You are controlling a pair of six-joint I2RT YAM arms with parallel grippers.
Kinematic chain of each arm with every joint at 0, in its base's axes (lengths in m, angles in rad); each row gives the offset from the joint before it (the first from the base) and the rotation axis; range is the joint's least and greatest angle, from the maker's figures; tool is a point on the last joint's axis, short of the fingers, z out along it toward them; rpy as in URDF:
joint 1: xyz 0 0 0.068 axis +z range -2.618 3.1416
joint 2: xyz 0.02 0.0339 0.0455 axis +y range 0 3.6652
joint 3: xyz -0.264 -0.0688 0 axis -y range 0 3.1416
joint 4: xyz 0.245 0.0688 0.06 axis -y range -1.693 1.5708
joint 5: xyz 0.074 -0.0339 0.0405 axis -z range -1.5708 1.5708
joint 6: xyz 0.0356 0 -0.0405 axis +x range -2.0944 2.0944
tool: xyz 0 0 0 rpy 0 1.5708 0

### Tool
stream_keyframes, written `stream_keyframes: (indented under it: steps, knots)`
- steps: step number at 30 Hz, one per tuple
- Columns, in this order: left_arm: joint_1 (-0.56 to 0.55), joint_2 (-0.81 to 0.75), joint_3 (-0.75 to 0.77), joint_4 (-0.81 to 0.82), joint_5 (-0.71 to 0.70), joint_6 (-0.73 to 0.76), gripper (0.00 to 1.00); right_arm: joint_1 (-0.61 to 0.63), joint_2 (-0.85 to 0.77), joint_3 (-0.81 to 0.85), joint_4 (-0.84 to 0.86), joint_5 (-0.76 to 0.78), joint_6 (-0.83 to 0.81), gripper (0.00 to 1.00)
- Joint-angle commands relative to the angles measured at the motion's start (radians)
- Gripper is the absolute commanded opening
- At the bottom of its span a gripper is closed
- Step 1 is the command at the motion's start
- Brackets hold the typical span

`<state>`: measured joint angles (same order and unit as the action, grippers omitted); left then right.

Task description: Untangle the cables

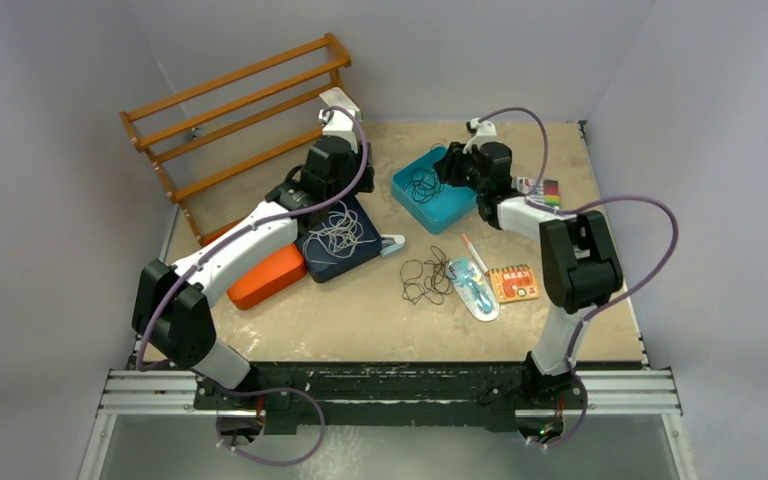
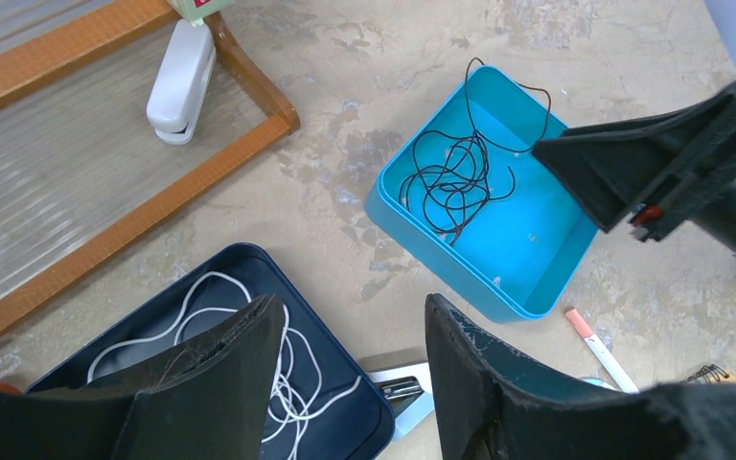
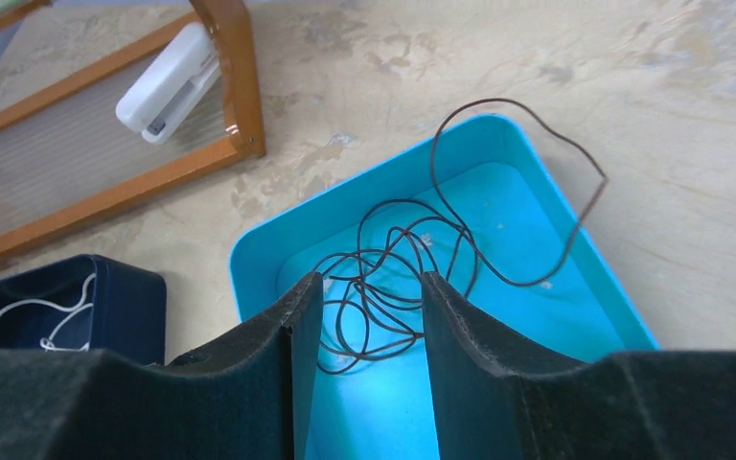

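Your left gripper hangs over the dark navy rectangular tray, jaws set wide apart. The thin white cable is piled in loose loops inside that tray, at 9 o'clock from the middle of the beige mottled table in the top view. I can't tell if the fingers touch the cable.

Your right gripper sits above the far end of the teal rectangular tray, fingers moderately parted and gripping nothing. The thin dark brown cable is tangled on that tray's floor, showing in the gap between the jaws. One long loop arcs over the rim toward 1 o'clock in the right wrist view. The teal tray is at 1 o'clock from table centre.

The thin black cable lies loose on the bare table at 5 o'clock from centre, well apart from both grippers and just left of the pens
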<state>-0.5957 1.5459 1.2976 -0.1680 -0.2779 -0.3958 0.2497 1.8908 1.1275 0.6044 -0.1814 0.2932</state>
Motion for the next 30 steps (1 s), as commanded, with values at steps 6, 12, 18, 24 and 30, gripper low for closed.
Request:
stream_keyframes:
  steps: [6,12,18,24,30]
  knots:
    - [0.004,-0.061,0.004,0.006,-0.024,0.031,0.56,0.001,-0.213,-0.026,-0.069,0.219,-0.083,0.48]
    - [-0.002,-0.064,0.008,-0.004,-0.019,0.034,0.56,-0.003,-0.068,0.208,-0.299,0.227,-0.143,0.47]
    - [-0.005,-0.066,0.005,-0.005,-0.024,0.034,0.56,-0.030,0.024,0.293,-0.358,0.237,-0.055,0.47]
    - [-0.010,-0.064,0.005,-0.007,-0.023,0.035,0.56,-0.042,0.111,0.370,-0.421,0.240,0.034,0.47]
    - [-0.010,-0.064,0.007,-0.007,-0.023,0.037,0.56,-0.048,0.158,0.397,-0.437,0.227,0.082,0.47]
